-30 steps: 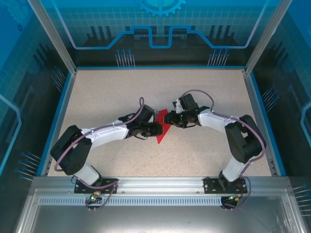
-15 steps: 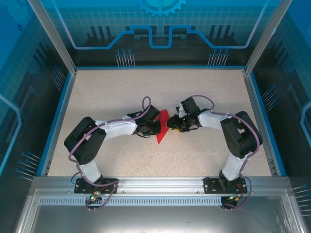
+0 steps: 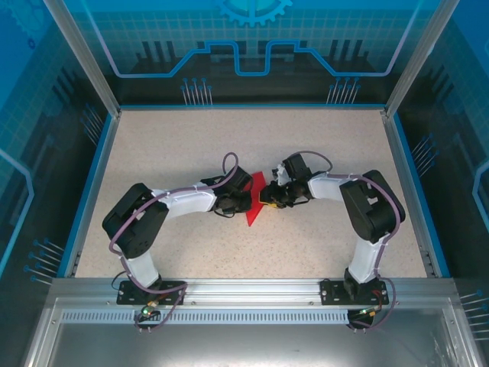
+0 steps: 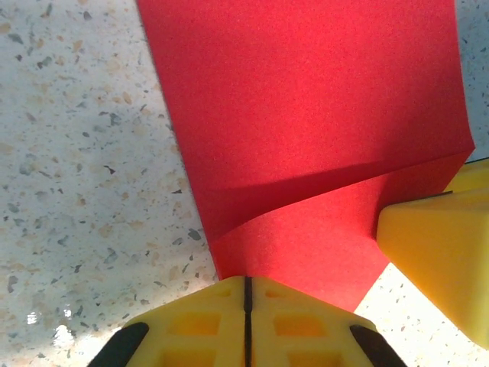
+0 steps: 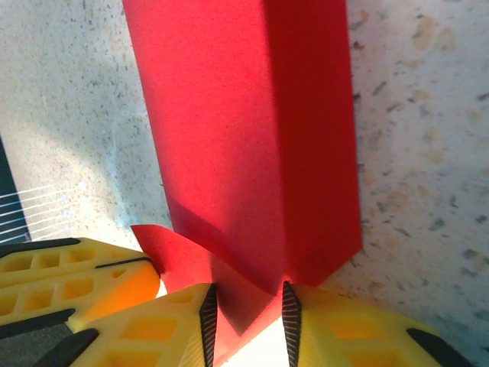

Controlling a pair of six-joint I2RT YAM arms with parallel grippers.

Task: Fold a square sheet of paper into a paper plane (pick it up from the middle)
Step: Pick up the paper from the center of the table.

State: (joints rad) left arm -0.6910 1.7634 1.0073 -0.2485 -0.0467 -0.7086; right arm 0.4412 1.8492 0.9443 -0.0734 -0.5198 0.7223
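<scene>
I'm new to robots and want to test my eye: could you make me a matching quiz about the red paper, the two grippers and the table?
Things:
1. thin red folded paper
2. left gripper
3. right gripper
4. speckled beige table

States:
A. yellow fingers pressed shut at the paper's edge
B. bears everything
C. lies between both arms
D. yellow fingers slightly apart, paper tip between them

Pairs: 1-C, 2-A, 3-D, 4-B

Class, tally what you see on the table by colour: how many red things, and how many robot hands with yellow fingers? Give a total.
Red: 1, the folded sheet of paper
Yellow-fingered: 2, the left hand and the right hand
Total: 3
</scene>
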